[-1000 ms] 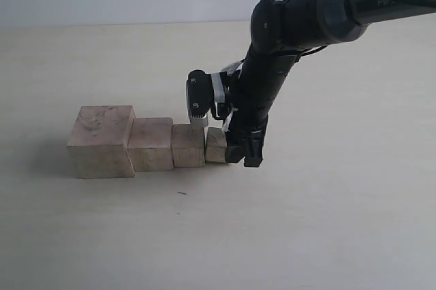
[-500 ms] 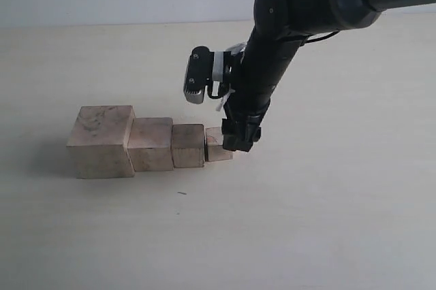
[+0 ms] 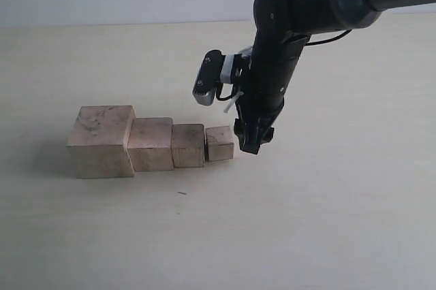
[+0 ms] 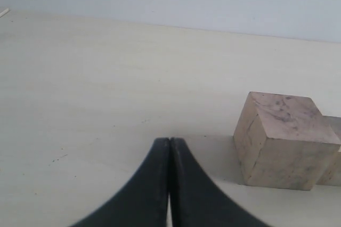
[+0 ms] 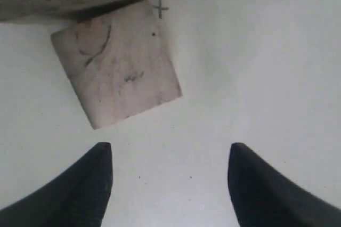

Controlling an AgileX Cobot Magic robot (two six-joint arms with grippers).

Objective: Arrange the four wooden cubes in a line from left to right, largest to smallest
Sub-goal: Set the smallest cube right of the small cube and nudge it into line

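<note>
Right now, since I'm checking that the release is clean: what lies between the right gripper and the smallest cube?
Nothing. Only bare table separates the open right gripper from the smallest cube, as the right wrist view shows.

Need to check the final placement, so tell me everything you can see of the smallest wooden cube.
The smallest cube is pale tan raw wood with faint grain and a few dark curved marks and flecks on top. It sits flat on the table at the right end of the row, close against the third cube; whether they touch is unclear. Nothing is stacked on it. The right gripper hangs open just to its right, and the cube lies clear of both jaws.
</note>
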